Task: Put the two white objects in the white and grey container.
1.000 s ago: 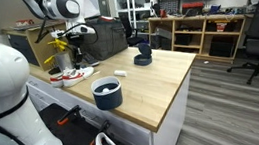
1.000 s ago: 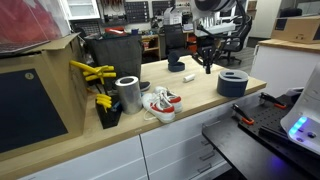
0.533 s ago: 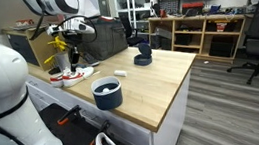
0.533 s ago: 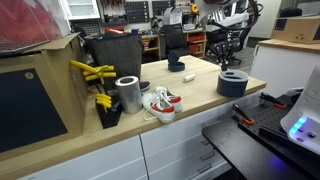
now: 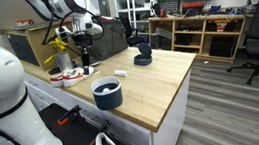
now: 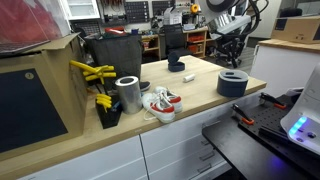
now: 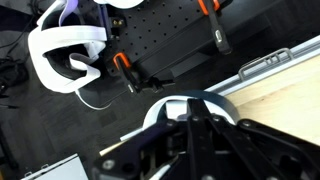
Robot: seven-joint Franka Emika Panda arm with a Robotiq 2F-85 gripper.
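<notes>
- Open passage: the pale wooden tabletop (image 5: pixel 159 81) lies bare but for a small white piece between the squat grey-blue tub with white rim (image 5: pixel 107 94) and the small dark round bowl (image 5: pixel 143 56).
- Crowded end: the white-and-red item (image 6: pixel 160 102) and the shiny metal canister (image 6: pixel 127 93) stand close together.

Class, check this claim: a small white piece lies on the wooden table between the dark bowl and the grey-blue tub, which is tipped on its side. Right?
Not quite: the grey-blue tub stands upright, opening upward, as both exterior views show. The rest holds: the small white piece lies on the wooden table between the dark bowl and the tub.
</notes>
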